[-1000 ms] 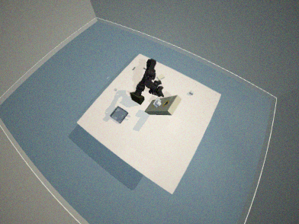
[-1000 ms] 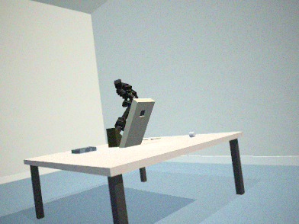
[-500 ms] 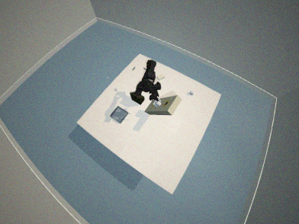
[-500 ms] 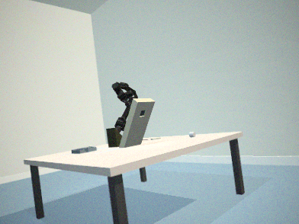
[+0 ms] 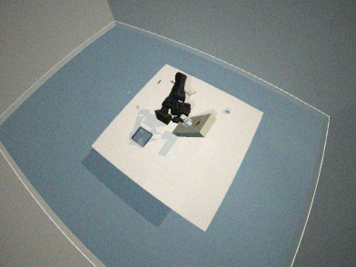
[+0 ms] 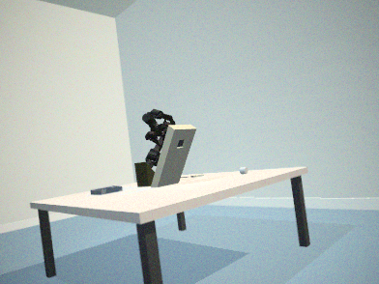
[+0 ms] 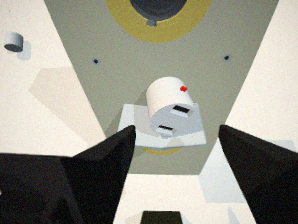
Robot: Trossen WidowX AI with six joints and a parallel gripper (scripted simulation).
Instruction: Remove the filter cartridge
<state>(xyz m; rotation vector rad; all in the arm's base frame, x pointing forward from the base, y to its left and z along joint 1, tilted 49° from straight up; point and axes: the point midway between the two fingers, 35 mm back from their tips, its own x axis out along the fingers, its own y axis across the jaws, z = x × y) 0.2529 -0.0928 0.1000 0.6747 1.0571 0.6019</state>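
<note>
The round white filter cartridge point(image 7: 162, 95) is out of its hole and rests on a pale ledge point(image 7: 192, 139) on the face of the tilted grey-green panel point(image 7: 85, 30) point(image 5: 187, 132) point(image 6: 173, 159). Its two dark slots and a red mark face the wrist camera. The panel's round hole point(image 7: 158, 7), ringed in yellow, is empty. My gripper point(image 7: 176, 130) is open and empty, its fingers apart on the near side of the cartridge, left and right of it. The blue-grey tray point(image 5: 142, 136) point(image 6: 106, 190) stands on the table away from the panel; no cartridge shows in it.
A dark olive block point(image 5: 163, 116) point(image 6: 144, 174) point(image 7: 161, 218) stands close to the arm, on the tray's side of the panel. A small pale cylinder point(image 5: 226, 111) point(image 6: 244, 170) point(image 7: 14, 42) is on the table beyond the panel. A flat cream piece point(image 5: 191, 92) lies near the arm's base.
</note>
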